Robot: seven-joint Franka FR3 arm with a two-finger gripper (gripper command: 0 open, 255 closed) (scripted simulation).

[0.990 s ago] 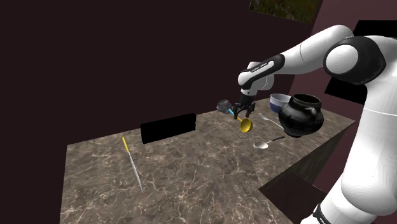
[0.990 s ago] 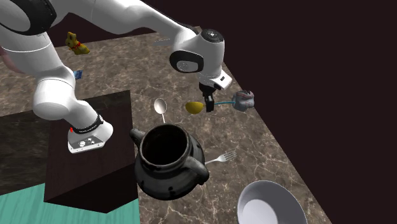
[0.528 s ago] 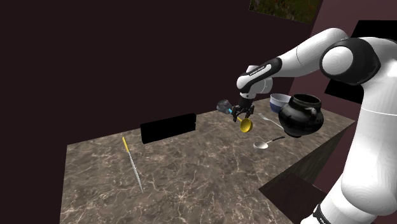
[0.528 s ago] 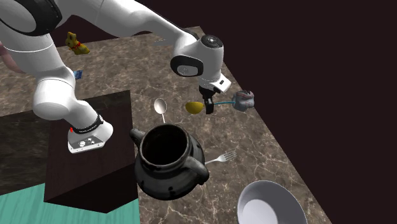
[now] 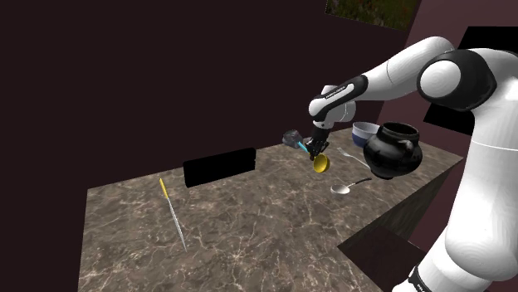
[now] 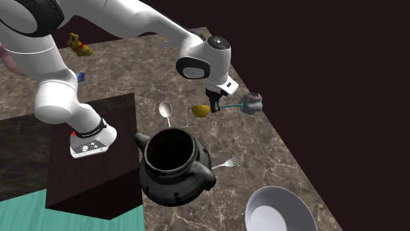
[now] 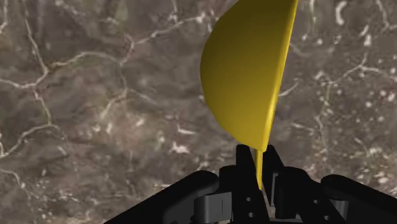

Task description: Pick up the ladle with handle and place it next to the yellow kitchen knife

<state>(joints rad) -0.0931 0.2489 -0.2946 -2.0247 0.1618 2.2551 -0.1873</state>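
Veined brown stone counter (image 5: 249,224) spreads beneath the arm. Nearest, in the wrist view, the gripper (image 7: 259,156) is clenched on the thin stem of the ladle (image 7: 245,70), its yellow bowl still resting on the stone. It looks light, stiff and slick, so it may swivel; holding close to the bowl seems sound. Farther off, the shoulder view adds the knife (image 5: 173,214), well apart toward its left. The second exterior view shows a teal handle (image 6: 230,105) jutting sideways.

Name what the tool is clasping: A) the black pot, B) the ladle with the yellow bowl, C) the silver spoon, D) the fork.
B: the tool is shut on the ladle just below its yellow bowl, while the spoon lies apart on the counter.
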